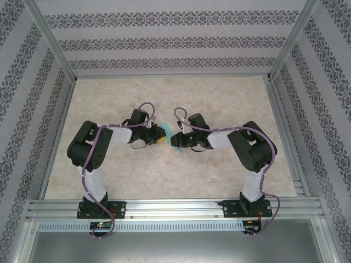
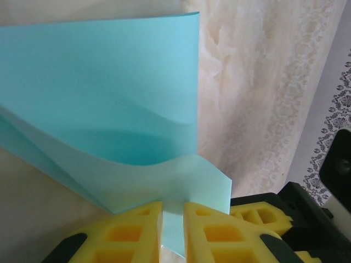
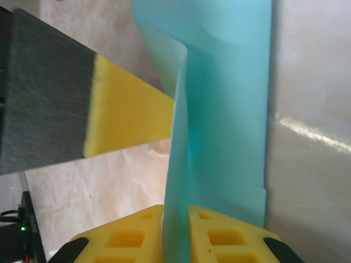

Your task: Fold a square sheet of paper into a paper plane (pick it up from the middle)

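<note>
Left tool [image 2: 173,212], part open, is at folded square sheet of paper [image 2: 109,82]; right tool [image 3: 175,219], jaws narrow, has same sheet loosely between its fingers; marbled table [image 1: 164,175] below.

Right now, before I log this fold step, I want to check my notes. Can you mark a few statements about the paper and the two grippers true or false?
1. The square sheet of paper lies flat on the table. False: it is curved up between the grippers.
2. It is at the left gripper's fingers. True.
3. The right gripper is clear of it. False: the paper runs between its fingers.
4. The two grippers face each other over mid-table. True.
</note>
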Motion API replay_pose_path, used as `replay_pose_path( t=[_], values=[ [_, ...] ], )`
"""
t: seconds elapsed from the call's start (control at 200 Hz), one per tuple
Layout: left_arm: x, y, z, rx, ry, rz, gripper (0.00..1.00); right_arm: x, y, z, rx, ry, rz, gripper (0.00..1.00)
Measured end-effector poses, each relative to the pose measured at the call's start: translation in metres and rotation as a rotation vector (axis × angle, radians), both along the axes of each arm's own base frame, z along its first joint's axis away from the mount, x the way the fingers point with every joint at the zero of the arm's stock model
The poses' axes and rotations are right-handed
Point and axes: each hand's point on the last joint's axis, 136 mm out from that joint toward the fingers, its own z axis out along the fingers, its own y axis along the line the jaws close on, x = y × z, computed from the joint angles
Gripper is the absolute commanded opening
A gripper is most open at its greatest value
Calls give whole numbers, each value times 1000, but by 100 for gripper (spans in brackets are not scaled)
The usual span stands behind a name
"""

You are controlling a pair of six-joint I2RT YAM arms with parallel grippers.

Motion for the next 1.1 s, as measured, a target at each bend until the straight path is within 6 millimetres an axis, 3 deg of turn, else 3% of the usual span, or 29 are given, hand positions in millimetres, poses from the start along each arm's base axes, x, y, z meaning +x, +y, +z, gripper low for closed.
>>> replay_pose_path(
  t=[0.215, 0.52, 1.099],
  values=[
    [1, 0, 1, 2, 2, -2, 19, -3, -4, -6, -30, -11, 12, 18],
    [3, -2, 4, -3, -2, -8, 20, -3, -8, -10, -32, -5, -2, 6],
    [-14, -23, 7, -15, -32, -71, 20, -3, -18, -10, 25, 81, -57, 7]
  ],
)
